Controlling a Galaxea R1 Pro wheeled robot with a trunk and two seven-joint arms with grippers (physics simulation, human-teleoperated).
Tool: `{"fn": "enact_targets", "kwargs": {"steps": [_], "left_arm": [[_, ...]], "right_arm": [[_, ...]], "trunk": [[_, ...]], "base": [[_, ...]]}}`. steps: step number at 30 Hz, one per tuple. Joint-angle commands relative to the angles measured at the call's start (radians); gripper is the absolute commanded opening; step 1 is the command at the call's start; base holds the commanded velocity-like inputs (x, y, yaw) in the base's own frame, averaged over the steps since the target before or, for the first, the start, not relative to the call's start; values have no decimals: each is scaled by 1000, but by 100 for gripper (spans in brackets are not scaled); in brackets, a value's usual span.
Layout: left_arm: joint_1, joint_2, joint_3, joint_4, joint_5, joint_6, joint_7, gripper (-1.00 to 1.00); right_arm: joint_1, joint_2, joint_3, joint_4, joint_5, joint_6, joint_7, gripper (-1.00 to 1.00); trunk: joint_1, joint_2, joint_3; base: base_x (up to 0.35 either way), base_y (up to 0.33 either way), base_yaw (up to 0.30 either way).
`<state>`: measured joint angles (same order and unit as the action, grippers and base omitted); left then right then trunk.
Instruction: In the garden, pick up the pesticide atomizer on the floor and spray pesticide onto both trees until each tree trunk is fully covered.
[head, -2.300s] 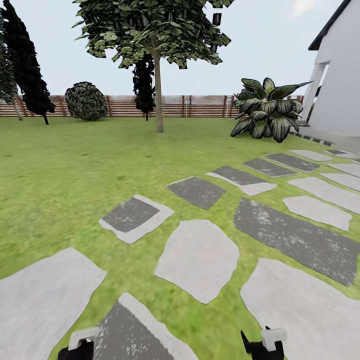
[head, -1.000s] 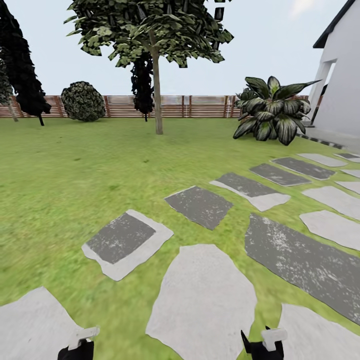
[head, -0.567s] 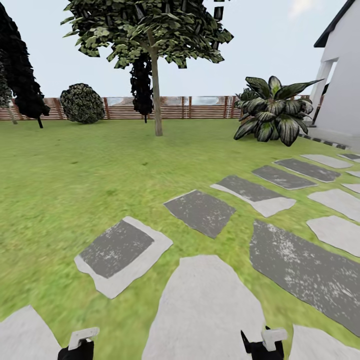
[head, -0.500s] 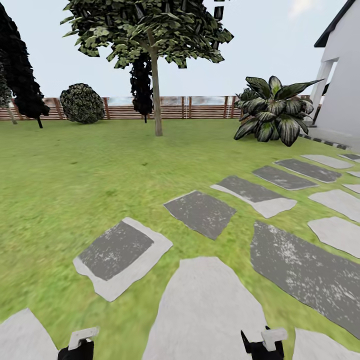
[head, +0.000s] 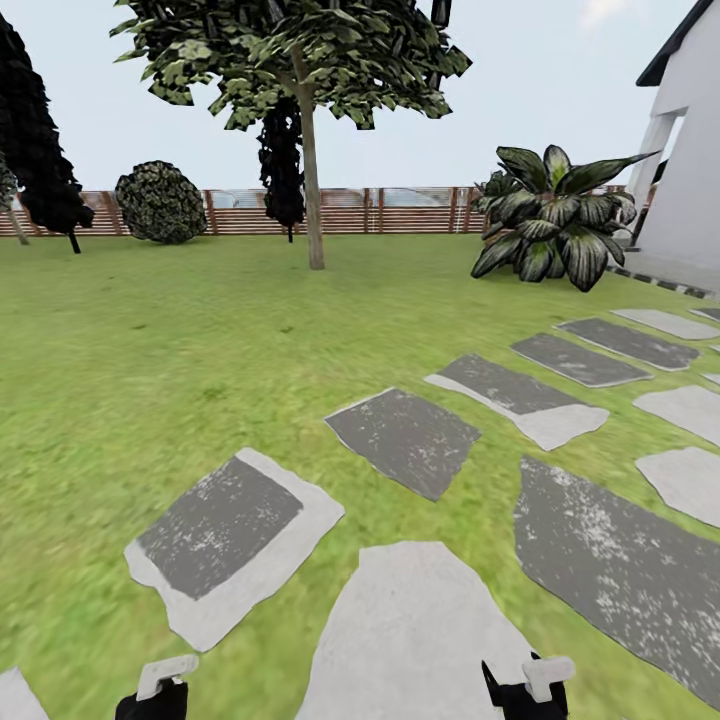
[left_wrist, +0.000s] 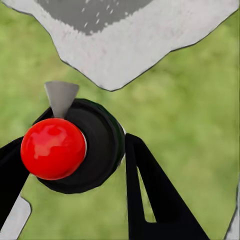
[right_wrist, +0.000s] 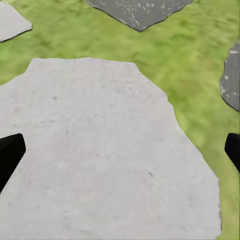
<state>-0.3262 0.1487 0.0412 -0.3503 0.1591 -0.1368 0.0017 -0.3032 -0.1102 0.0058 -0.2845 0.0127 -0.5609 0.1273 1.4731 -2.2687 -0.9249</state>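
Left wrist view: a black round-bodied pesticide atomizer with a glossy red ball top and a grey wedge-shaped nozzle (left_wrist: 75, 147) is seen clamped between the two black fingers of the left gripper (left_wrist: 75, 170), one finger (left_wrist: 150, 195) pressed against its side and the other at the opposite side. Beyond the fingertips lies blurry green grass floor (left_wrist: 190, 100), and further out a pale grey paving slab with a darker grey centre (left_wrist: 135, 40).

In the right wrist view, the black fingers of the right gripper (right_wrist: 120, 155) are held wide apart with nothing between them; one fingertip (right_wrist: 10, 152) is seen at each edge. Between and beyond them a flat pale grey stepping stone (right_wrist: 100, 160) is laid in the grass.

In the head view, a tall tree with a dark green leafy crown (head: 290, 50) and a straight pale grey-tan trunk (head: 312, 190) is seen well ahead of both sets of fingers, in front of a brown horizontal-slat wooden fence (head: 400, 210). A round dark bush (head: 160, 203), near-black narrow conifers (head: 40, 130), a broad-leaved striped plant (head: 555, 215) and a white house wall (head: 695, 170) are also shown.

Compared with the frame 2.3 s ago, the whole view has shifted: the stepping stones are nearer the fingers and the tree slightly further left, so the camera has been moved forward.
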Motion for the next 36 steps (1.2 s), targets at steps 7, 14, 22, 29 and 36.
{"fn": "enact_targets", "kwargs": {"steps": [7, 14, 22, 29, 36], "left_arm": [[-1, 0, -1, 1, 9, -3, 0, -100], [-1, 0, -1, 1, 9, -4, 0, -100], [-1, 0, -1, 1, 9, -4, 0, -100], [-1, 0, -1, 1, 9, -4, 0, -100], [-1, 0, -1, 1, 9, -4, 0, -100]], "right_arm": [[-1, 0, 0, 1, 1, -3, 2, 100], [-1, 0, 0, 1, 1, -4, 2, 100], [-1, 0, 0, 1, 1, -3, 2, 100], [-1, 0, 0, 1, 1, -3, 2, 100], [-1, 0, 0, 1, 1, -3, 2, 100]], "trunk": [[0, 0, -1], [0, 0, -1], [0, 0, -1], [0, 0, -1], [0, 0, -1]], "base": [[340, 0, 0], [340, 0, 0], [340, 0, 0], [340, 0, 0], [340, 0, 0]]}}
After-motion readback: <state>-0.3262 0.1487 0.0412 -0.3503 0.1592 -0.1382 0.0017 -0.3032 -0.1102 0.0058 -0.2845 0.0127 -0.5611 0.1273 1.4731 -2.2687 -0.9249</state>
